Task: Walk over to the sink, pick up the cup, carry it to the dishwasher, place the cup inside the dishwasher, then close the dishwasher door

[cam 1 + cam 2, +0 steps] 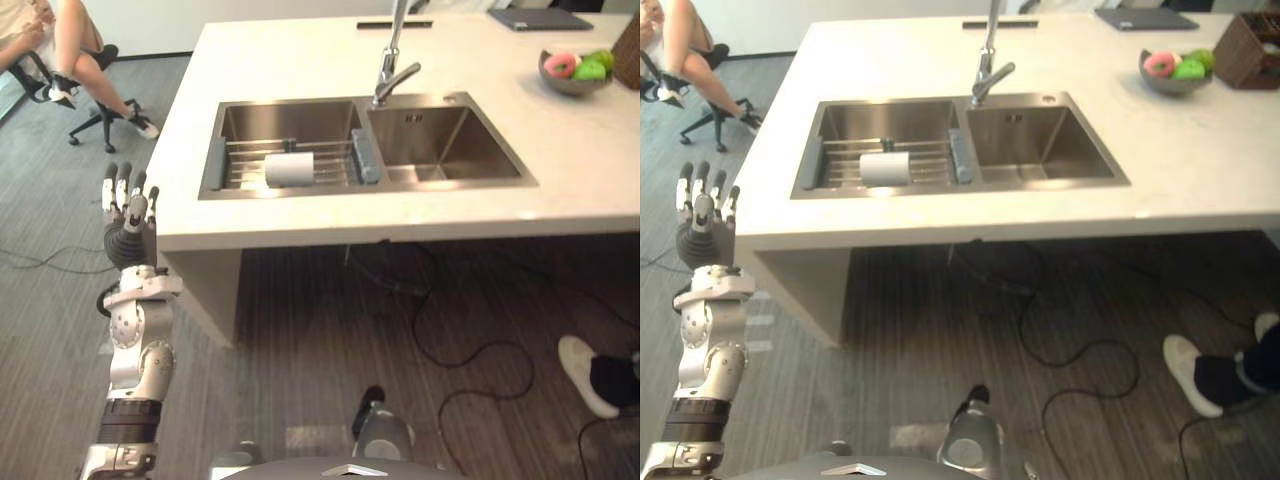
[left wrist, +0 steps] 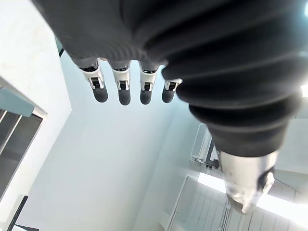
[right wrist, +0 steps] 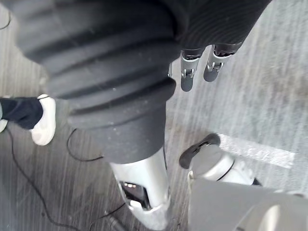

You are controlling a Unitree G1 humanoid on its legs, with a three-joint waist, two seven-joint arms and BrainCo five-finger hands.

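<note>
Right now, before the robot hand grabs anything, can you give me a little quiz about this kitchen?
1. True or false: the cup stands upright in the right basin.
2. Pick one. The left robot hand is:
A) curled round the cup
B) raised with straight fingers beside the counter
C) resting on the tap
3. Fill the gap: the bowl sits on the counter to the ___ of the sink.

Key
1. False: it lies on its side on the rack in the left basin.
2. B
3. right
</note>
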